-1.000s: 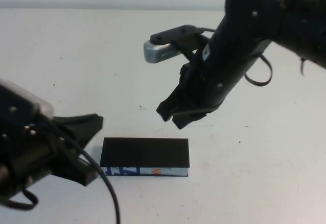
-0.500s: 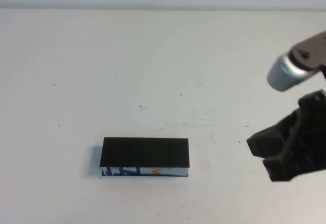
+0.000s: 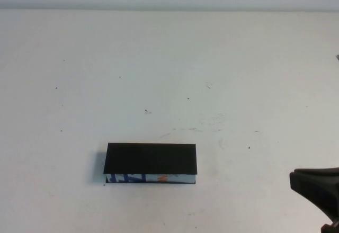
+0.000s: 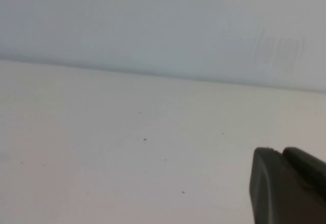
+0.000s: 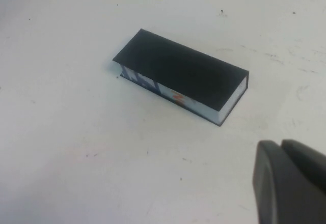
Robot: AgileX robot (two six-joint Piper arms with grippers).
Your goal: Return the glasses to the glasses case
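Note:
The glasses case lies shut on the white table, black lid up, with its blue, white and orange printed side facing me. It also shows in the right wrist view. The glasses are hidden from every view. My right gripper sits at the table's near right corner, well to the right of the case. In the right wrist view its fingertips are pressed together and hold nothing. My left gripper is out of the high view. It is shut and empty over bare table, facing the back wall.
The white table carries only small dark specks and faint scuff marks. A pale wall runs along the far edge.
My right arm has pulled back from above the case to the near right corner. My left arm has left the high view. The case has not moved.

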